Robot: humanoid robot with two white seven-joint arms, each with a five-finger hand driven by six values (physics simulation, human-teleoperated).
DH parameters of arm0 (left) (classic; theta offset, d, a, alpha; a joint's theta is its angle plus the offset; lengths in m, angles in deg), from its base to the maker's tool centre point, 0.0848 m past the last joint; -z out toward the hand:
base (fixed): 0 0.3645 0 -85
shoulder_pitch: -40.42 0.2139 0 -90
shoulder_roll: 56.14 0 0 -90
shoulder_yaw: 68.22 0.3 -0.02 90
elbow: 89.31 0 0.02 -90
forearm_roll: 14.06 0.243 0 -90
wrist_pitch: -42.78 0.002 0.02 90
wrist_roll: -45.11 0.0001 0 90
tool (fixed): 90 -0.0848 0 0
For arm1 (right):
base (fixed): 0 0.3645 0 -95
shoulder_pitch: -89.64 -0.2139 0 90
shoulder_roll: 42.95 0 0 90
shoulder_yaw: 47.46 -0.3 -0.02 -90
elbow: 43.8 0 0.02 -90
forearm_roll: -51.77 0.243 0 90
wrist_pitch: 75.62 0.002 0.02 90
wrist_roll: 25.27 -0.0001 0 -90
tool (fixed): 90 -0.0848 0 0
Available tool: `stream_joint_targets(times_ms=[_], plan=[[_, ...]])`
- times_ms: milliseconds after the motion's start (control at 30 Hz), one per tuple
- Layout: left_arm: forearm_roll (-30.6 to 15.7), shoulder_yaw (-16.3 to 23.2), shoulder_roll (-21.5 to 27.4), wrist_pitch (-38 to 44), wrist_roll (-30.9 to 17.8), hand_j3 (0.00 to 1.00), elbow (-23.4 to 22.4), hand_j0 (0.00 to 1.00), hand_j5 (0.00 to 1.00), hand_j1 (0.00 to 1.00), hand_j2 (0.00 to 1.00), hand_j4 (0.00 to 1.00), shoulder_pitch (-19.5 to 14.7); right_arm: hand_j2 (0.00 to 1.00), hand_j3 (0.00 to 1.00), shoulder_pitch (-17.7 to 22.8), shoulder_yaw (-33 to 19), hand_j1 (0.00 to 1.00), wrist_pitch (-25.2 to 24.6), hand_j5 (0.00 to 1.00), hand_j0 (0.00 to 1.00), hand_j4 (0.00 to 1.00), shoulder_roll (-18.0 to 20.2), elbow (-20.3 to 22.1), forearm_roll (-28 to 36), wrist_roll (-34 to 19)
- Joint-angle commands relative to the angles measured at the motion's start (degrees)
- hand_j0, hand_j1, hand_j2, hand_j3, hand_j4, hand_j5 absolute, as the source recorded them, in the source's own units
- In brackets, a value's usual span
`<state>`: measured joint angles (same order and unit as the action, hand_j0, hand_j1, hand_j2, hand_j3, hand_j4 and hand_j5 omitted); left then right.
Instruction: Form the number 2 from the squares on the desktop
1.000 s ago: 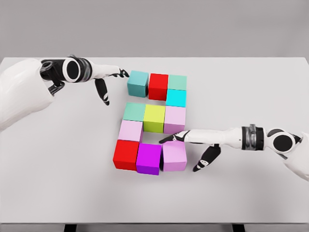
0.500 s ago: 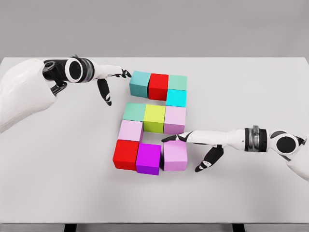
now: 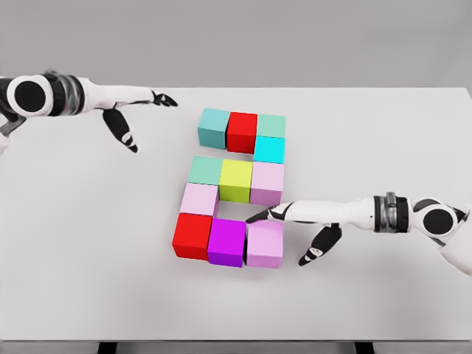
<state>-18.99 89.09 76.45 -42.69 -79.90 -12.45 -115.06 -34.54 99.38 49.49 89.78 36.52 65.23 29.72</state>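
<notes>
Your left hand [image 3: 133, 110] hovers over the far left of the white table [image 3: 88, 251], fingers spread wide and holding nothing, well apart from the blocks.

The blocks sit mid-table in the shape of a 2. Far row, left to right: teal cube [image 3: 213, 127], red cube [image 3: 242, 132], sea-green cube [image 3: 271, 125], all touching. Just nearer, under the sea-green one, a cyan cube [image 3: 269, 150]. Middle row: a muted green cube [image 3: 206, 170], a yellow-green cube [image 3: 236, 181], a pale pink cube [image 3: 267, 182]. On the left side below that, a second pale pink cube [image 3: 199, 199]. Near row: a second red cube [image 3: 192, 236], a magenta cube [image 3: 226, 243], and a lilac cube [image 3: 265, 244], sides touching.

Your right hand [image 3: 299, 221] comes in low from the right, fingers extended and open, gripping nothing. Its fingertips [image 3: 254, 218] rest at the far edge of the lilac cube; the thumb hangs down to the right of it.
</notes>
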Motion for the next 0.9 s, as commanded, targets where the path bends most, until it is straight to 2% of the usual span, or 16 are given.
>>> stream_joint_targets(times_ms=[0,200,300,333,433,500,567,633,800,867], plan=[[-0.5,-1.3,2.1,-7.3,0.0,1.0,0.4,1.0,1.0,1.0,1.0,1.0,0.0,1.0,1.0,0.0,-0.1,1.0,-0.1,1.0,1.0,1.0,0.3,0.3,0.4,0.0],[-0.5,-1.8,2.8,-9.9,0.0,1.0,0.5,1.0,1.0,1.0,1.0,1.0,0.0,1.0,1.0,-1.0,-2.6,1.0,-0.1,1.0,1.0,1.0,-0.4,0.2,0.6,0.0],[-0.4,-1.8,3.4,-14.2,0.0,1.0,0.7,1.0,1.0,1.0,1.0,1.0,0.0,1.0,1.0,-0.9,-3.0,1.0,-0.1,1.0,1.0,1.0,0.1,0.5,0.5,0.0],[-0.3,-1.9,5.7,-20.1,0.0,1.0,1.8,1.0,1.0,1.0,1.0,1.0,0.0,1.0,1.0,-0.9,-3.1,1.0,-0.1,1.0,1.0,1.0,0.6,0.5,0.5,0.0],[-0.4,-2.4,7.4,-32.9,0.0,1.0,1.9,1.0,1.0,1.0,1.0,1.0,-0.1,1.0,1.0,-0.9,-3.7,1.0,-0.1,1.0,1.0,1.0,5.3,3.4,0.5,0.0],[-0.5,-2.4,7.5,-39.1,0.0,1.0,1.9,1.0,1.0,1.0,1.0,1.0,-0.1,1.0,1.0,-0.8,-7.2,1.0,-0.1,1.0,1.0,1.0,8.5,3.4,0.6,0.0],[-0.5,-2.4,7.6,-39.5,0.0,1.0,1.8,1.0,1.0,1.0,1.0,1.0,0.0,1.0,1.0,-0.4,-10.3,1.0,-0.1,1.0,1.0,1.0,10.4,2.8,0.6,0.0],[-0.4,-2.4,7.9,-39.5,0.0,1.0,1.8,1.0,1.0,1.0,1.0,1.0,0.1,1.0,1.0,-0.1,-11.2,1.0,-0.1,1.0,1.0,1.0,11.8,2.7,0.6,0.0],[-0.4,-2.5,9.6,-39.5,0.0,1.0,1.8,1.0,1.0,1.0,1.0,1.0,0.1,1.0,1.0,0.6,-11.4,1.0,-0.1,1.0,1.0,1.0,11.9,2.3,0.4,0.0],[-0.4,-2.5,9.7,-39.5,0.0,1.0,1.8,1.0,1.0,1.0,1.0,1.0,0.1,1.0,1.0,0.5,-11.8,1.0,-0.1,1.0,1.0,1.0,11.9,0.9,0.4,0.0]])
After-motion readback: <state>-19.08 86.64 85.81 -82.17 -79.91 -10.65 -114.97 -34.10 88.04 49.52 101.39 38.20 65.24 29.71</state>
